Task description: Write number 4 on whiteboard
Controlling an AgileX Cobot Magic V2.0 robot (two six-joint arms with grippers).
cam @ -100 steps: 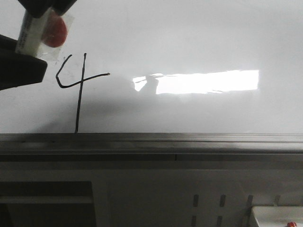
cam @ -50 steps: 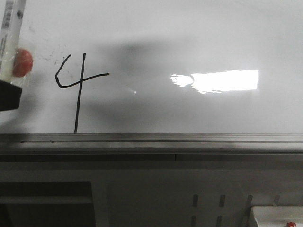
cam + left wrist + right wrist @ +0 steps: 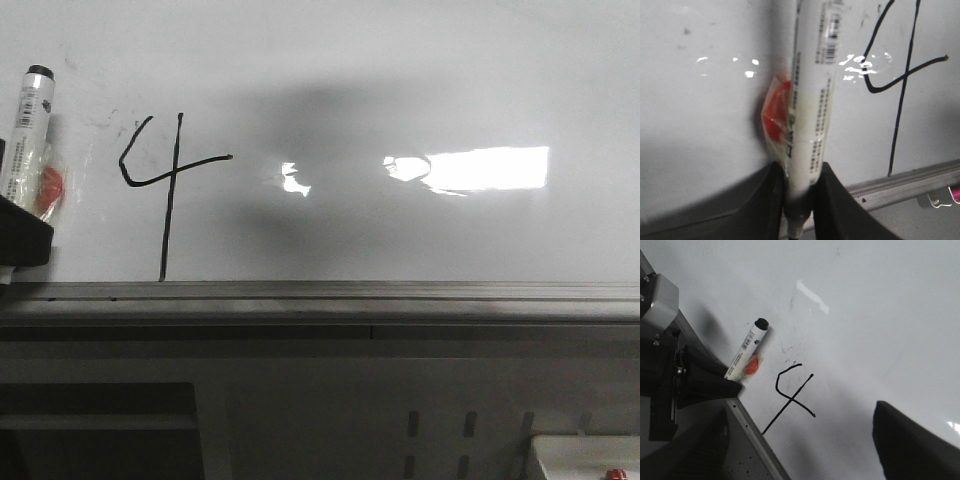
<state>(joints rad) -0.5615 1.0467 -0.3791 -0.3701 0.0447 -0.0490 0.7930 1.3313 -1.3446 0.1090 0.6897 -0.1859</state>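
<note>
Black ink: the number 4 (image 3: pixel 165 190) is drawn on the whiteboard (image 3: pixel 400 80) — open top, slanted left stroke, curved crossbar, and a long stem that runs down to the grey rail (image 3: pixel 330 292) at the board's lower edge.
Board: glossy white, with a bright patch of glare to the right of the digit and faint specks near it.
Marker (image 3: pixel 810 100): white barrel, dark back end pointing up, off to the left of the digit and apart from it; a scrap of clear wrap with a red spot (image 3: pixel 777 112) clings to its side.
Left claw (image 3: pixel 800 195): pressed onto the lower end of the marker, pinching it from both sides.
Right claw (image 3: pixel 917 445): both dark fingers show in its own wrist view — it is spread wide open.
Progress: the digit looks finished, so the writing step seems done.
Risk, smear: the tip sits close to the board; a drift toward the surface would leave a stray line beside the digit.
Risk, slip: the hold is low on a long barrel, so a bump against the rail could tilt the marker or knock it loose.
Risk, wrap: the loose wrap could brush wet ink.
</note>
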